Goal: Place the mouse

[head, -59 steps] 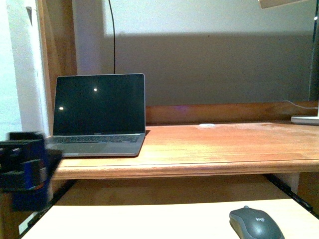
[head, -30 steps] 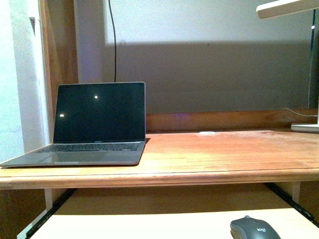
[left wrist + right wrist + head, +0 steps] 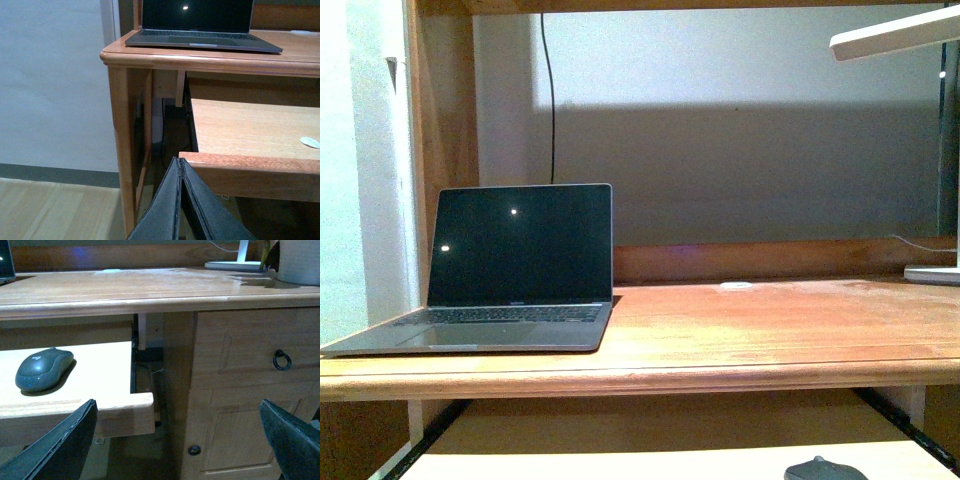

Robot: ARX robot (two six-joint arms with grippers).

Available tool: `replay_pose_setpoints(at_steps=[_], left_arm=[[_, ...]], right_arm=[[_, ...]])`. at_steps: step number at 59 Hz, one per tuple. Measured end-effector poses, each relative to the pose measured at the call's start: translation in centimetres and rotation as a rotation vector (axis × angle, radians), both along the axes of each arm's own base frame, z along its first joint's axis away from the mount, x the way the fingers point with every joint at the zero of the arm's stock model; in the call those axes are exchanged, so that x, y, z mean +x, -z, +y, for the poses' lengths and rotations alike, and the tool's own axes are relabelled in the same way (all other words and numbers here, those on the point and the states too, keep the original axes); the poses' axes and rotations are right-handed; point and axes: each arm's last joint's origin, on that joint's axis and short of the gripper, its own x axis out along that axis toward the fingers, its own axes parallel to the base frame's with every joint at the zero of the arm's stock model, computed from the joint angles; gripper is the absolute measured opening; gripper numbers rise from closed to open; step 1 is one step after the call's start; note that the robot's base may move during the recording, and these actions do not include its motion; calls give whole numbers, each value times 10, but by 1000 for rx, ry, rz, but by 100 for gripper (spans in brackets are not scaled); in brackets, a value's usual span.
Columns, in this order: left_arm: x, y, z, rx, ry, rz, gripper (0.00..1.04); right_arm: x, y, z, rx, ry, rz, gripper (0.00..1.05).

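Observation:
The dark grey mouse point(image 3: 42, 369) lies on the pale pull-out shelf point(image 3: 100, 385) under the desk top; in the front view only its top point(image 3: 825, 469) peeks over the bottom edge. My right gripper point(image 3: 177, 440) is open, low in front of the shelf's corner and the drawer front, with the mouse well ahead of one finger. My left gripper point(image 3: 180, 165) is shut on nothing, its tips just before the shelf's other front corner point(image 3: 186, 159). Neither arm shows in the front view.
An open laptop point(image 3: 510, 275) with a dark screen sits on the desk top point(image 3: 740, 330) at the left. A small white disc point(image 3: 736, 286) lies near the back. A white lamp point(image 3: 920, 40) stands at the right. A drawer with a ring pull point(image 3: 281, 360) fills the right.
The front view has risen: the desk and laptop sit lower in frame and the mouse has sunk almost out of view. The dark gripper at the left edge a second ago is gone.

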Motion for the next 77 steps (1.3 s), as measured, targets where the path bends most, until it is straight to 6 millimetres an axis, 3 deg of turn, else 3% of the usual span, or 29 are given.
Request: replay_pose_setpoints(at_steps=[7, 13, 20, 28, 43, 61, 63, 77], left_arm=[[0, 0, 0, 0, 1, 0, 3], [0, 0, 0, 0, 1, 0, 3], [0, 0, 0, 0, 1, 0, 3], [0, 0, 0, 0, 2, 0, 3], [0, 0, 0, 1, 2, -1, 44], [0, 0, 0, 1, 2, -1, 95], [0, 0, 0, 2, 2, -1, 99], [0, 0, 0, 2, 2, -1, 97]], right_arm=[[3, -2, 11, 74, -115, 88, 97], [12, -21, 24, 84, -166, 57, 97], [34, -45, 51, 56, -206, 22, 97], [52, -50, 82, 7, -264, 45, 97], [92, -50, 140, -111, -324, 93, 97], [134, -36, 174, -251, -290, 176, 97], [138, -35, 174, -262, -282, 183, 97], [161, -25, 171, -306, -197, 227, 97]])
